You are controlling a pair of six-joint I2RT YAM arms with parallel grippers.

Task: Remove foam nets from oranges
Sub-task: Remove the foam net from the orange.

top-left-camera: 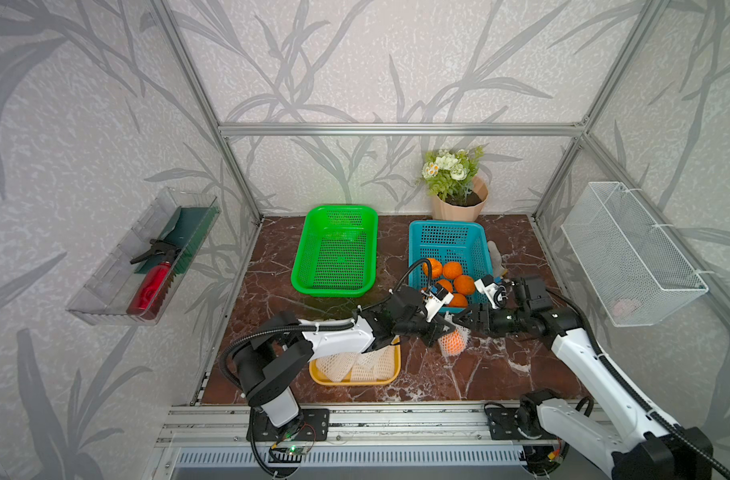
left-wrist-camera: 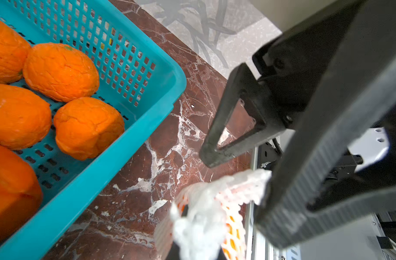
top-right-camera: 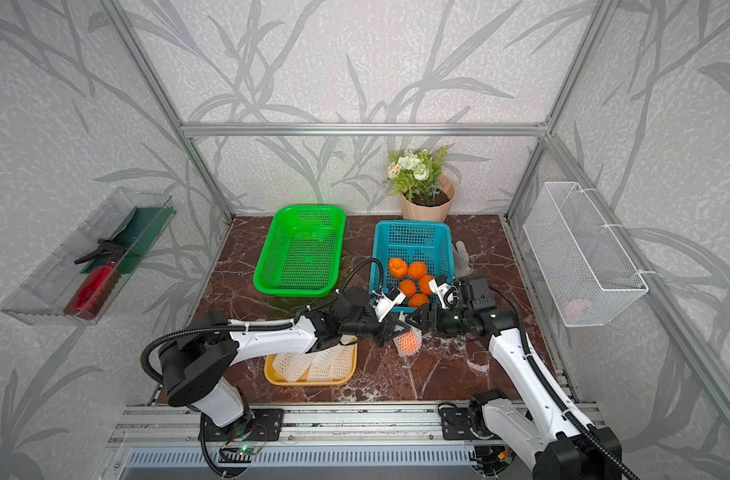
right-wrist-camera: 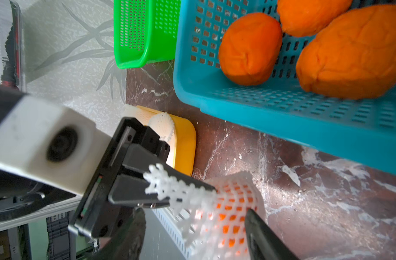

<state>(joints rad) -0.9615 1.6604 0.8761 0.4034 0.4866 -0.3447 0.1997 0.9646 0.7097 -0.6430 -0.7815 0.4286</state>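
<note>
In the blue basket (top-left-camera: 446, 225) sit five oranges (top-left-camera: 452, 270) (left hand (top-left-camera: 444, 330) pinches net (right-wrist-camera: 233, 202), right hand (top-left-camera: 461, 322) spread).

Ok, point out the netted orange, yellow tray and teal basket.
netted orange (top-left-camera: 452, 345): in a top view, fruit showing through its net.
yellow tray (top-left-camera: 355, 382): in a top view, bare near rim.
teal basket (top-left-camera: 444, 243): in a top view, bare far wall.

1. Oranges (top-left-camera: 452, 270): six are showing, five lying bare, one sitting inside a foam net (top-left-camera: 462, 333).
2. Loose nets (top-left-camera: 342, 368): overlapping in one yellow tray (top-left-camera: 355, 382); count is not resolving.
3. Plastic baskets (top-left-camera: 340, 207): two are standing.
4. Wire basket (top-left-camera: 629, 249): one is hanging.
</note>
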